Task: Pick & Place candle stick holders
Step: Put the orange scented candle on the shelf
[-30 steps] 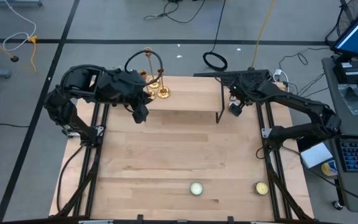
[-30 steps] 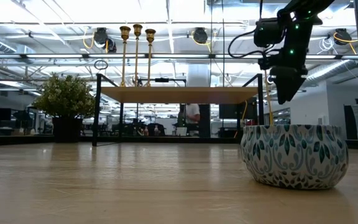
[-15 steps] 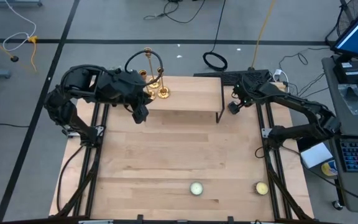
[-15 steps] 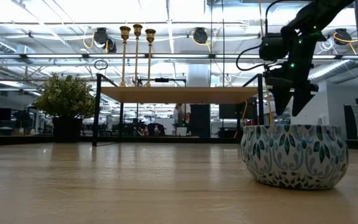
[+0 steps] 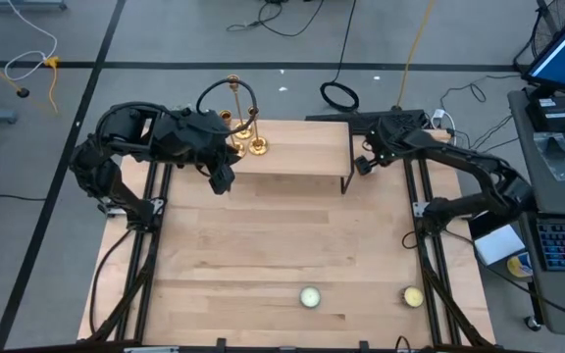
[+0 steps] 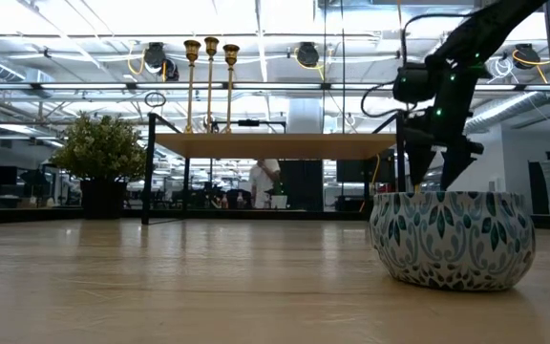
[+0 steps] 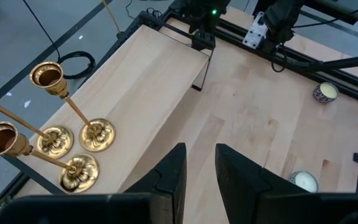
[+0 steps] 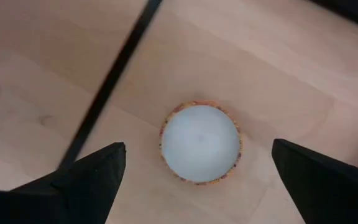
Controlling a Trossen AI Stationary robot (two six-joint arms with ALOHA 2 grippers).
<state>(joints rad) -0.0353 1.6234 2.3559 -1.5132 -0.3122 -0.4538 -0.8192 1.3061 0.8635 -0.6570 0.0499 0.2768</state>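
**A:** Any containers?

**B:** A patterned bowl stands close to the low camera; its inside is hidden there. On the table there are two candles in cups, one white and one yellow. A third white candle in a patterned cup sits below the right gripper.

**A:** The holders?

**B:** All three holders stand upright, bases close together, at the left end of the raised shelf. From above their stems overlap and the left arm covers part of them.

**A:** The grippers?

**B:** The left gripper hangs beside the shelf near the holders, fingers a narrow gap apart, holding nothing. The right gripper is by the shelf's right leg, fingers spread wide, empty.

**A:** Anything else?

**B:** A plant stands far back; a person shows blurred in the room.
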